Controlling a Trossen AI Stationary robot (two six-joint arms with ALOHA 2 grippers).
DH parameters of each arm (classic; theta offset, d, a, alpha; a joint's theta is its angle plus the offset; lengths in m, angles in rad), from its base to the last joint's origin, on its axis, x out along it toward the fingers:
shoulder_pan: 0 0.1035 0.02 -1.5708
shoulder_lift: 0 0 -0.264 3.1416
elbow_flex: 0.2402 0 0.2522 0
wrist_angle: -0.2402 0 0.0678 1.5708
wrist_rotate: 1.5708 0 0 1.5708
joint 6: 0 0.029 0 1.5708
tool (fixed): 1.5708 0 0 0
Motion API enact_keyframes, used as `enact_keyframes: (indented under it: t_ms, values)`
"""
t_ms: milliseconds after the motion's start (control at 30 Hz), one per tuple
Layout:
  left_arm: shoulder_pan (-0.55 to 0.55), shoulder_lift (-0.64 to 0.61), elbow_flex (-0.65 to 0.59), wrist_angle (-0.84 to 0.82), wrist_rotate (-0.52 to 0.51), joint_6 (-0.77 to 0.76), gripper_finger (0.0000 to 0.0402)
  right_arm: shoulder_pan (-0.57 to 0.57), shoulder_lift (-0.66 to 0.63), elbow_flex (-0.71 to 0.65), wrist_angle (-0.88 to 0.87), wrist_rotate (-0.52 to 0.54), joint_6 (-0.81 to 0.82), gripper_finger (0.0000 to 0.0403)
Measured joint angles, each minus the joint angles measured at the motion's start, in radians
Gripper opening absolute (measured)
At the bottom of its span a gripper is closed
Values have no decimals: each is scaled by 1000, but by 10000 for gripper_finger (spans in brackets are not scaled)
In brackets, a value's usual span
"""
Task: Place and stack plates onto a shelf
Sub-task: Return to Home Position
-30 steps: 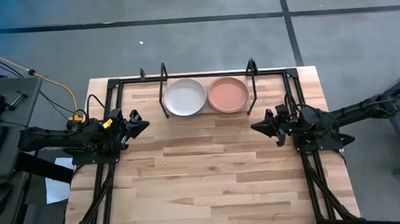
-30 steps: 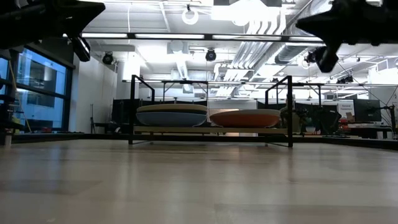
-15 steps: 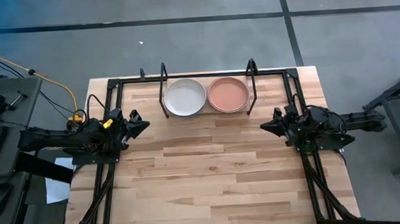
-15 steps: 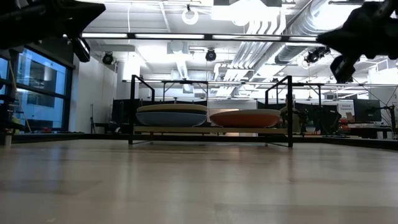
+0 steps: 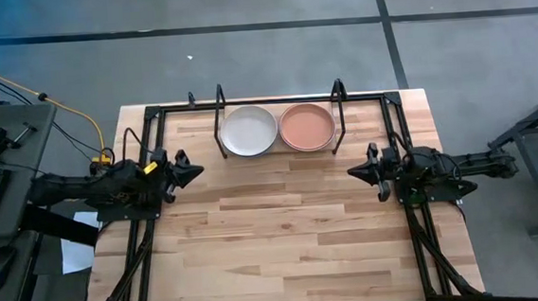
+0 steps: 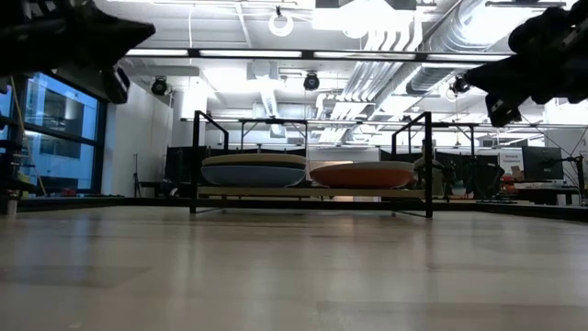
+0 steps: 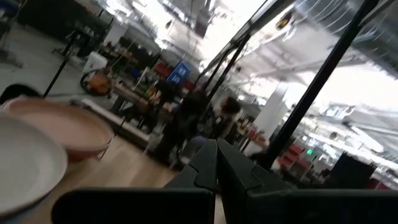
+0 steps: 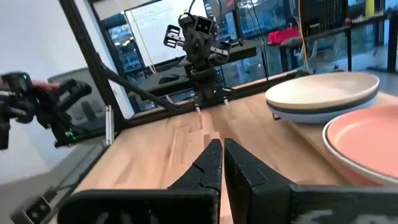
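"Where are the plates?"

"On the small light-wood shelf (image 6: pixel 312 193) with the thin black metal frame. It stands in the middle of the far edge of the big butcher-block wood table (image 5: pixel 284 235)."

"And the grippers?"

"The left gripper (image 5: pixel 194 167) hangs over the left side of the table. The right gripper (image 5: pixel 352 172) hangs over the right side. Both are up in the air. They do not touch the shelf, and they are a bit closer to the near edge than it is. The shelf is between them."

"Are they holding something?"

"No. The left one's fingers (image 7: pixel 202 173) are pressed together with nothing in them. The right one's fingers (image 8: pixel 208 168) are pressed close too, with just a thin crack between them, and they hold nothing."

"How many plates are there?"

"Two piles, side by side. From above I count two tops. A round matte cream plate (image 5: pixel 249 131) is on the left pile. A round matte terracotta pink plate (image 5: pixel 306 127) is on the right pile. From the side, a blue plate (image 6: pixel 253 175) shows under the cream one. I cannot count the rest."

"Is there room to move?"

"Lots. Open wood runs between the two grippers and down to the near edge. The piles fill the shelf from end to end."
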Motion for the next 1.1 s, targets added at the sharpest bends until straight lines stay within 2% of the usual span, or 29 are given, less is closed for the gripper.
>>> enact_keyframes:
  t_ms: [133,300,400,633,1100]
  values:
    - [0,-58,0,-153,0,0,1,-2,0,0,-1,-8,-43,0]
    - [0,-151,0,-433,7,-1,1,-2,2,0,-1,-14,-54,0]
    - [1,-180,0,-424,53,0,1,-2,12,0,-1,-14,-89,0]
    - [1,-180,-2,-431,57,0,1,-2,20,0,-2,-14,-98,0]
    - [1,-180,-2,-430,57,0,1,-2,20,0,-2,-14,143,0]
